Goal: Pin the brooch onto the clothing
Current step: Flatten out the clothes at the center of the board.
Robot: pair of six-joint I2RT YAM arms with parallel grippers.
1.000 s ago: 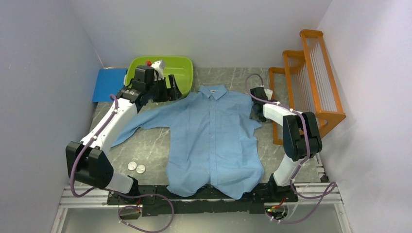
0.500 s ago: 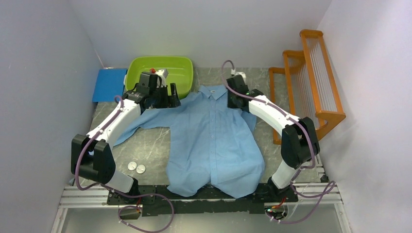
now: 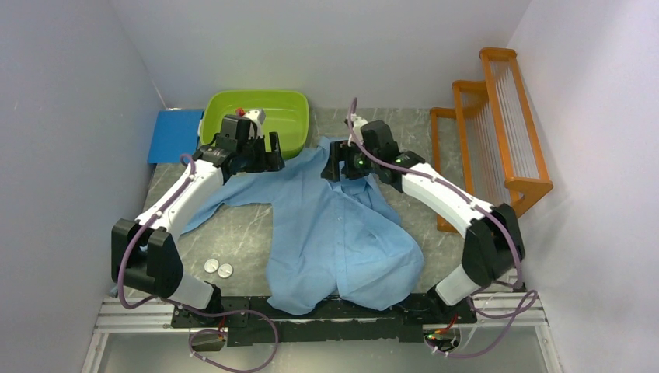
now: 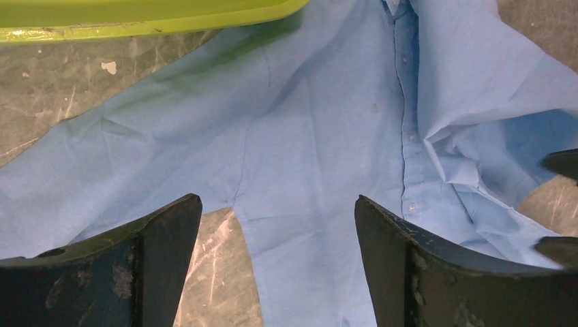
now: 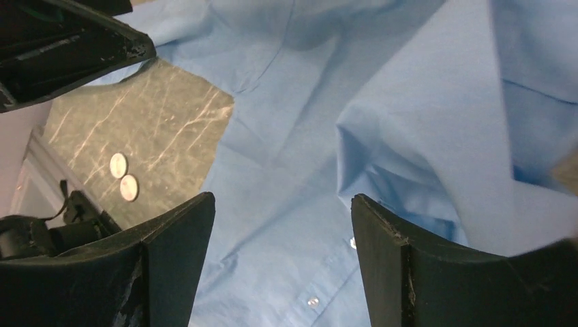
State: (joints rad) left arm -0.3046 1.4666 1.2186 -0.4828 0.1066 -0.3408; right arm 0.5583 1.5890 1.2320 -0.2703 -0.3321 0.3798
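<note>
The light blue shirt (image 3: 334,233) lies flat on the table, collar toward the back. Its right shoulder and sleeve are folded in over the chest (image 5: 409,136). My left gripper (image 3: 266,158) hangs open and empty above the shirt's left shoulder and armpit (image 4: 278,204). My right gripper (image 3: 336,166) hangs open and empty above the collar and button line (image 5: 283,201). Two small round silvery discs (image 3: 218,269) lie side by side on the table left of the shirt's hem. They also show in the right wrist view (image 5: 123,177).
A green tub (image 3: 289,109) stands at the back, just behind the left gripper; its rim shows in the left wrist view (image 4: 136,27). A blue sheet (image 3: 172,134) lies at the back left. An orange rack (image 3: 497,132) stands along the right edge.
My right arm swung left from the shirt's right edge to above the collar, and the shirt's right side folded inward. My left gripper shifted slightly from the tub toward the shirt.
</note>
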